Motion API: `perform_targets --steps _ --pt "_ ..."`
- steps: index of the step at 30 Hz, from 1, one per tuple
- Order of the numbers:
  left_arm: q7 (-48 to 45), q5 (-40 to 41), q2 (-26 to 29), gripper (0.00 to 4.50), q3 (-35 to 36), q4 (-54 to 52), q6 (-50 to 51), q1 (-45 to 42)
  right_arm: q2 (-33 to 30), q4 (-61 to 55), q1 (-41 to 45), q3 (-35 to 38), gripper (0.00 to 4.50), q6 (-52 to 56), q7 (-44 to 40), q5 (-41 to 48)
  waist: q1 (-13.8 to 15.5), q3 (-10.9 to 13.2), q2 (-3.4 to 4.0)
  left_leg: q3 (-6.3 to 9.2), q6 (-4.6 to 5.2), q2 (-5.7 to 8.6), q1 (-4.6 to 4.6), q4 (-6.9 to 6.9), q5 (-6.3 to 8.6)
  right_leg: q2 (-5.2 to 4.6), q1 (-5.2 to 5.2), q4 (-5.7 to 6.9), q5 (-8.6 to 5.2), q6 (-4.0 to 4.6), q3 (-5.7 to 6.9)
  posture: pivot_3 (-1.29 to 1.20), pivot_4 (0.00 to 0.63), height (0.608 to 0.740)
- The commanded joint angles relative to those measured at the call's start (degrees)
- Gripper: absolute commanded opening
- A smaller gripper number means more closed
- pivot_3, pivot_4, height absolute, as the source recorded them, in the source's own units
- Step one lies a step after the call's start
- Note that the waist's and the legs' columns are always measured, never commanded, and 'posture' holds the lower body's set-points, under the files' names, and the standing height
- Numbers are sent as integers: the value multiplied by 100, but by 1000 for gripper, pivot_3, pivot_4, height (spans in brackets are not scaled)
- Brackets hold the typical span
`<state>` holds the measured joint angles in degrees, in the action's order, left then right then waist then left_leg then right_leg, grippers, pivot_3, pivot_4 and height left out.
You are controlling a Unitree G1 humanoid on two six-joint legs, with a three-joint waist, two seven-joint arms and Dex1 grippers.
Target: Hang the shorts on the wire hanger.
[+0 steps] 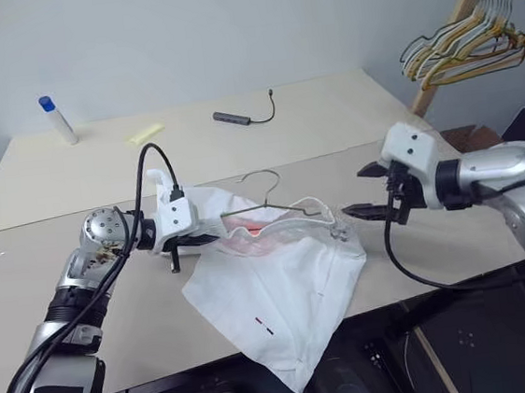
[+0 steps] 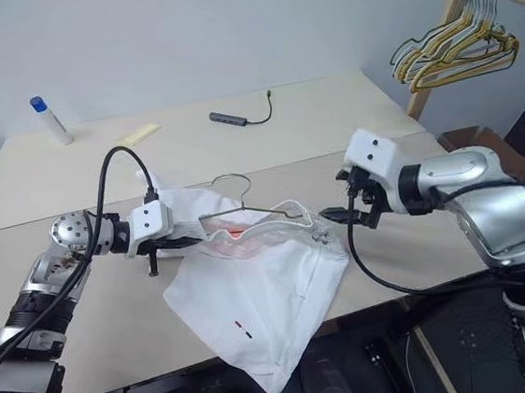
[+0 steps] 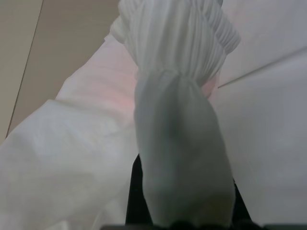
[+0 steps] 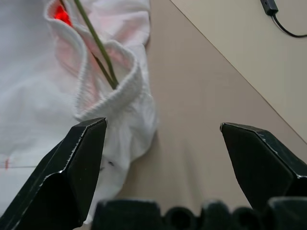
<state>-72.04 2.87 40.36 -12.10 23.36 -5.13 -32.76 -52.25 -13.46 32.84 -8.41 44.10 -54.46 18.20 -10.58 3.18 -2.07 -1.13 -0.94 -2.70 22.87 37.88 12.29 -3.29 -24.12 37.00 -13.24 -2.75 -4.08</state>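
Shorts [image 1: 283, 298] of thin white cloth lie spread on the beige table [image 1: 69, 320], soft and creased, with a faint pink glow near the waist and tiny dark marks low on one leg. One leg droops over the near edge of the table at about six o'clock, ending in a limp point. The gathered elastic waistband runs along the top of the garment, ribbed and puckered, and it stands open like a loose mouth.

Through that opening passes the wire hanger [image 1: 265, 200], a thin grey-green bare wire bent into a triangle. Its curved hook rises clear of the cloth at twelve o'clock from the waistband, while its shoulders sit inside the fabric. In the right wrist view the slim wire slants down into the thick, knitted rim of the waistband.

At nine o'clock from the shorts, the left gripper [image 1: 182, 254] has its black fingers pressed together on a bunched twist of the waistband; the left wrist view shows that pleated cloth wrapped tight over a finger. At three o'clock, the right gripper [image 1: 367, 192] hovers just beside the far end of the waistband, its two wedge-shaped black fingers [image 4: 79, 167] spread wide with nothing between them but bare table.

Farther back on the table lie a slim dark adapter with a cable [image 1: 246, 115], a yellow note [image 1: 144, 134], and a white tube with a blue cap [image 1: 57, 119].
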Motion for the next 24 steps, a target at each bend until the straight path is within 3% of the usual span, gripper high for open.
perform_targets --steps 1,4,10,18,24 --pt "-25 120 48 0 192 -88 -83 -152 203 835 442 -356 4407 -746 -258 -438 -5 0 0 0 0 0 1 0 0 0 -1 0 0 0 0 -151 0 740" --pt "-46 115 60 0 196 -59 -102 -182 512 1577 842 -817 4407 -1232 -528 -819 -45 0 0 -1 0 0 0 0 0 0 0 1 1 1 -1 -145 0 740" --pt "13 124 56 0 232 -122 -54 -168 684 1469 1065 -1211 4407 -1583 -1553 -800 -49 0 1 5 0 2 9 0 0 -1 -4 2 5 7 1 -117 0 740" --pt "37 145 40 0 265 -239 -13 -87 1067 1826 1301 -1576 4407 -1742 -1647 -1346 4 -1 2 5 0 1 -1 0 0 1 -2 8 2 1 2 -115 0 740" --pt "-5 182 33 0 254 -309 -11 -125 1592 2889 1740 -1932 4407 -1817 -1558 -1925 10 -1 2 5 0 2 2 0 0 0 -3 8 12 17 1 -115 0 740"
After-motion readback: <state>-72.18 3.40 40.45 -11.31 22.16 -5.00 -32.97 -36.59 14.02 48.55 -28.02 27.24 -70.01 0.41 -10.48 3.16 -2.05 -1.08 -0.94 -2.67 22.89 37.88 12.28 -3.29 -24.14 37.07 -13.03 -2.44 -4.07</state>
